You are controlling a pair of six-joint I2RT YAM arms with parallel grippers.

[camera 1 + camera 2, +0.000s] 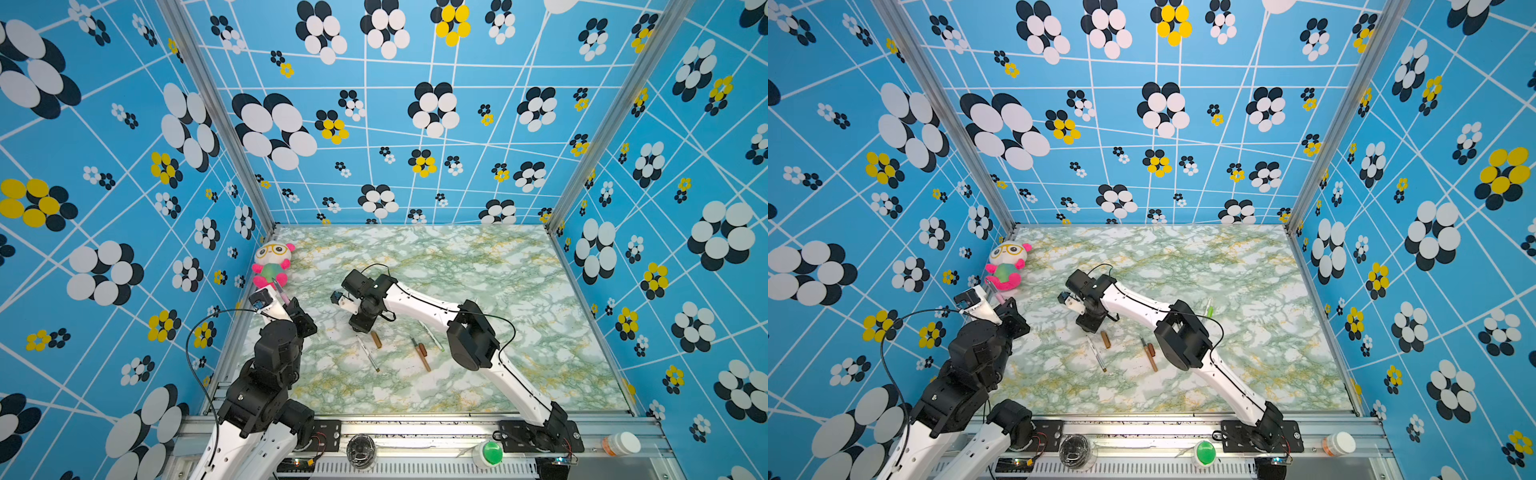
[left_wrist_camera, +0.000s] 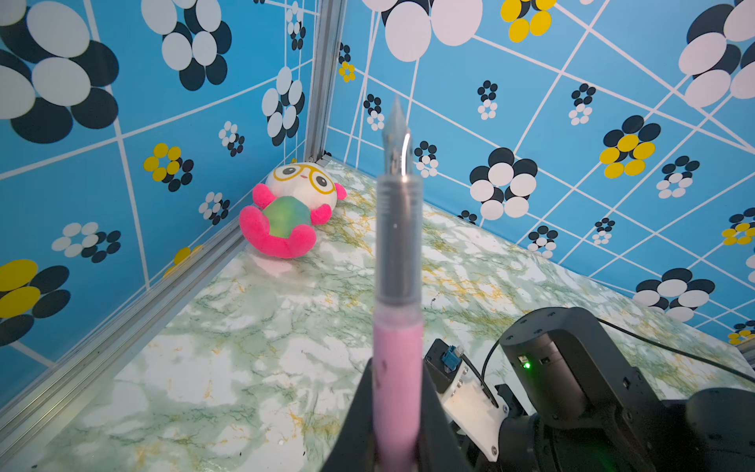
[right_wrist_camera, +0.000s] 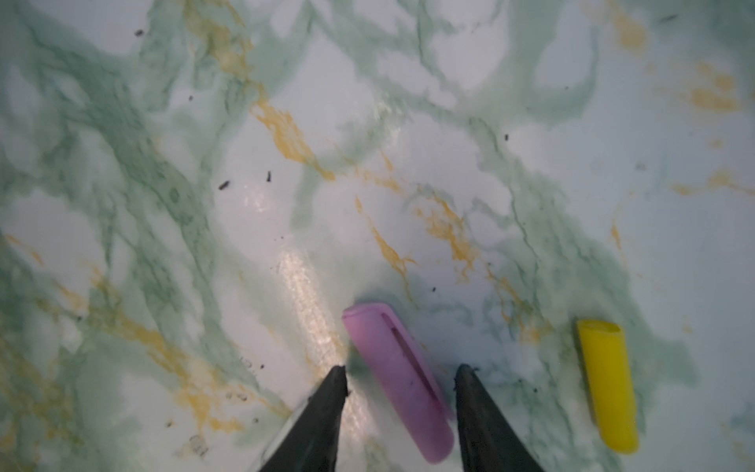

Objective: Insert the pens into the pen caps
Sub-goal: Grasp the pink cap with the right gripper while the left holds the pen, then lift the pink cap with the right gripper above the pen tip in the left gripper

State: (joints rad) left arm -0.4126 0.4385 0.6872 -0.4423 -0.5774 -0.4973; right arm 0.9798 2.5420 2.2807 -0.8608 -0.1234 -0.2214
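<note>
My left gripper [image 2: 397, 412] is shut on a pink pen [image 2: 398, 286], held off the table with its clear pointed tip toward the back left corner; a top view shows it too [image 1: 279, 289]. My right gripper [image 3: 402, 370] points down at the table, open, its fingers on either side of a pink cap [image 3: 392, 367] that lies flat with a gap on both sides. A yellow cap [image 3: 608, 384] lies beside it. In both top views a white pen [image 1: 368, 354], a brown cap [image 1: 376, 339], a brown pen [image 1: 420, 355] and another white pen [image 1: 430, 336] lie near the right arm.
A pink and white plush toy [image 1: 272, 264] lies in the back left corner. Blue patterned walls close three sides. On the front rail stand a green button [image 1: 490, 453] and a small white bottle [image 1: 621, 444]. The right arm's elbow [image 1: 473, 338] hangs over the table's middle.
</note>
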